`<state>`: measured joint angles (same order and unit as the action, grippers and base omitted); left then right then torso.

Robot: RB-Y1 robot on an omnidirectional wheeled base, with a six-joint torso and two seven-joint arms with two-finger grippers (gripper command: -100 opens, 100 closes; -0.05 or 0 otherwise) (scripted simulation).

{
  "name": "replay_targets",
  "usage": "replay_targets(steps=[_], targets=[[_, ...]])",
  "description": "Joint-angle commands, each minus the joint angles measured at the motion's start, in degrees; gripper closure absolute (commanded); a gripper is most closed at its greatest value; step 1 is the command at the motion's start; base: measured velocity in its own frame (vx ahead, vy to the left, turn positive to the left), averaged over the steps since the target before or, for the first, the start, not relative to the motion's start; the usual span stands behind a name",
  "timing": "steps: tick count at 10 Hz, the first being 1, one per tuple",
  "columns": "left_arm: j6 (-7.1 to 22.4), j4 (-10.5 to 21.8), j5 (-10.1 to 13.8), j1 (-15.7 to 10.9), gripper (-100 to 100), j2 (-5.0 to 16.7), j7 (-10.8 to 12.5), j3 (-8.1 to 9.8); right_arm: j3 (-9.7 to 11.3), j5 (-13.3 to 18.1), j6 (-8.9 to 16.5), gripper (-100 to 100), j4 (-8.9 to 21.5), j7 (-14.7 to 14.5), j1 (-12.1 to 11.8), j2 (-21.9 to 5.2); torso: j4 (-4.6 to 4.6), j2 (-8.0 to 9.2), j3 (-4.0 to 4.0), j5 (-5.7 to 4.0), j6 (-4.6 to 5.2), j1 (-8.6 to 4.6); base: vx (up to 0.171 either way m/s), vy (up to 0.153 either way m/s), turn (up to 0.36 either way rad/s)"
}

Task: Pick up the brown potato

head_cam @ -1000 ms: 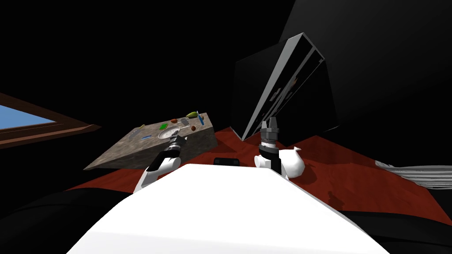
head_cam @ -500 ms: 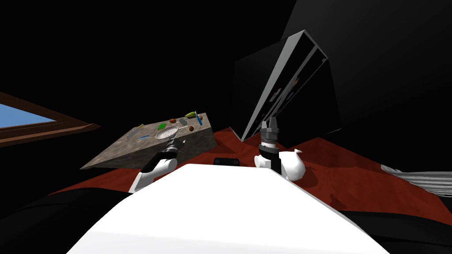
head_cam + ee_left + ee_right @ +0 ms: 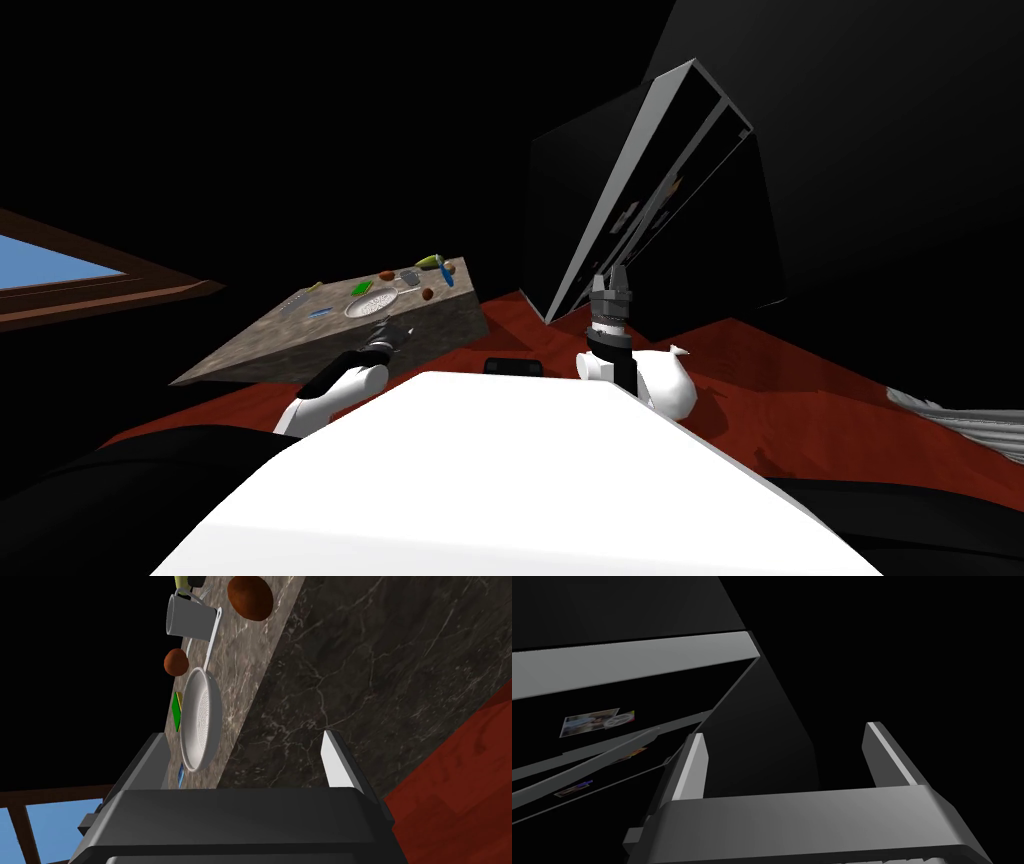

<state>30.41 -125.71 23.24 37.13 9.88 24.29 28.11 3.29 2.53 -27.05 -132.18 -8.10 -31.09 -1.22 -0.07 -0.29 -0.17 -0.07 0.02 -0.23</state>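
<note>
Marbled counter (image 3: pixel 240 676) bears one pan (image 3: pixel 200 721), one mug (image 3: pixel 187 622), a brown potato (image 3: pixel 250 597); left gripper (image 3: pixel 242 736), right gripper (image 3: pixel 786 731) spread.

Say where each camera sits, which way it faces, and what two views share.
Head view: on the head, steeply down and forward at stone counter and red floor; both forearms, left tool and right tool show.
Left wrist view: on the left hand, along the open left tool toward the counter's pan.
Right wrist view: on the right hand, along the open right tool toward a dark cabinet.
Shared: head and left wrist views both hold counter and pan.
</note>
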Motion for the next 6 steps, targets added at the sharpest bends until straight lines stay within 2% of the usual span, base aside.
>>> replay_targets(steps=[1,2,3,4,5,6], targets=[[2.86,0.35,1.87,0.81,-100,0.22,2.1,2.36,0.0,0.0,0.0,0,0.0,0.0,0.0,0.0,0.0,0.0,0.0,0.0,0.0,0.0,0.093,-0.093,0.054],[4.9,0.35,1.87,0.81,-100,0.22,2.1,2.36,0.0,0.0,0.0,0,0.0,0.0,0.0,0.0,-0.01,-0.07,-0.03,-0.01,-0.01,-0.07,0.074,-0.074,0.037],[6.3,0.8,3.44,1.4,-100,0.48,3.96,4.39,0.0,0.0,0.0,0,0.0,0.0,0.0,0.0,-0.01,-0.03,-0.02,0.0,0.0,0.0,0.076,-0.072,0.049],[7.93,0.8,3.44,1.4,-100,0.48,3.96,4.39,0.0,0.0,0.0,0,0.0,0.0,0.0,0.0,-0.01,-0.04,-0.02,0.01,0.0,0.0,0.064,-0.069,0.028],[8.34,0.8,3.44,1.4,-100,0.48,3.96,4.39,0.0,0.0,0.0,0,0.0,0.0,0.0,0.0,0.0,0.0,0.0,0.01,0.01,0.03,0.029,-0.029,0.0],[10.49,1.26,4.98,1.98,-100,0.8,5.89,6.4,0.0,0.0,0.0,0,0.0,0.0,0.01,0.0,0.02,0.1,0.06,0.03,0.01,0.15,0.076,-0.039,0.048]])
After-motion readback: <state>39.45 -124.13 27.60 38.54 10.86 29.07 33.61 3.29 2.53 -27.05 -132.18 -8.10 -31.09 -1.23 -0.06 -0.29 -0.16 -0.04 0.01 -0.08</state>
